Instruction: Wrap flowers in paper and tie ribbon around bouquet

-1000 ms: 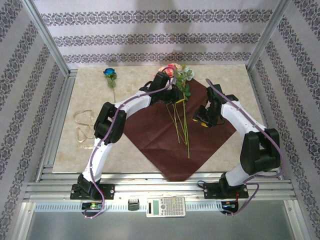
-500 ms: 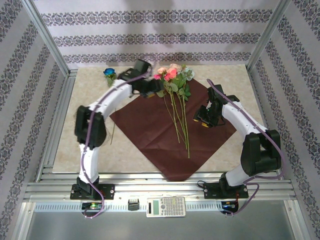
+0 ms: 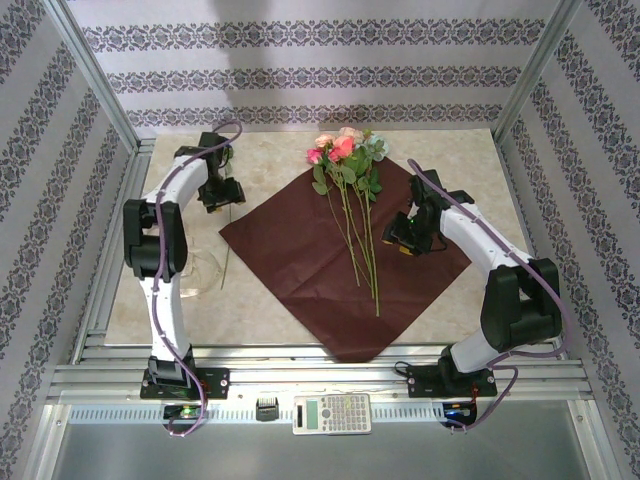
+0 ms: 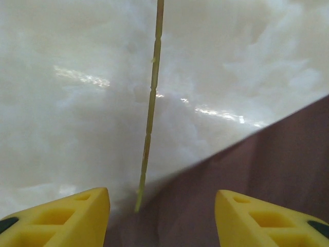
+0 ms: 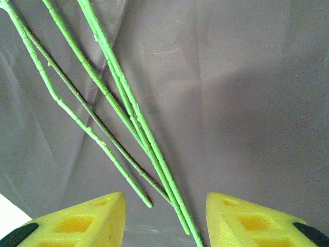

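Currently we see the large thin maroon-brown paper sheet lying flat on the cream marble-look tabletop, turned as a diamond with one corner toward the arms. We judge that is so the bunch can lie along the diagonal and the side corners can fold over it.

The small bunch of artificial pink and peach flowers with long thin green stems lies on that diagonal. Its heads are at the far corner, partly past the edge, and its stems run down toward the middle, so the blooms would show above a rolled cone.

The right claw hangs over the paper just right of the stems. From the right wrist its yellow fingers stand apart, gripping nothing. The stem ends fan out on the sheet ahead of the gap. We read this as waiting, or lined up to gather the stems.

The left claw is off the sheet, over bare tabletop by the paper's left corner. A single loose thin green stem lies there, just outside the paper edge. In the left wrist view the jaws are open and empty. That stem runs away from the gap, beside the paper edge. Its bloom is hidden from us.

We guess the left arm is placed to fetch this stray flower and add it to the bunch. Wrapping has not started.
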Robot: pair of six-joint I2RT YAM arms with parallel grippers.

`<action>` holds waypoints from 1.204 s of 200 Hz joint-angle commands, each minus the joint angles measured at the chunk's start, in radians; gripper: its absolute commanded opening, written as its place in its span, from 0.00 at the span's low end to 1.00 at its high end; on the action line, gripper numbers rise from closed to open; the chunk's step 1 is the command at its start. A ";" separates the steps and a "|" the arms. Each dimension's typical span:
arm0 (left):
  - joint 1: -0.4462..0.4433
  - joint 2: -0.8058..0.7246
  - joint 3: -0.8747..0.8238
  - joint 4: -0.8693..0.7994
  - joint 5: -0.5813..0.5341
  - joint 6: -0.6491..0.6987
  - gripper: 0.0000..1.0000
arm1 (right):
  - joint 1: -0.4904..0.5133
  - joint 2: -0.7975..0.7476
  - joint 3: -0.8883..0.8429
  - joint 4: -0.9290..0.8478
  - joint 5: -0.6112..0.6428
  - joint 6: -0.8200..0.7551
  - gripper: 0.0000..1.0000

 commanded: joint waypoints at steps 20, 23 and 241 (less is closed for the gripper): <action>-0.008 0.110 0.091 0.021 -0.063 0.106 0.54 | 0.002 -0.013 0.016 -0.025 0.009 0.008 0.46; -0.008 0.121 0.100 0.016 -0.070 0.112 0.52 | 0.000 -0.013 0.014 -0.026 0.008 0.008 0.46; -0.246 -0.320 -0.117 0.746 0.501 -0.316 0.00 | 0.005 0.032 0.037 -0.001 -0.002 0.020 0.46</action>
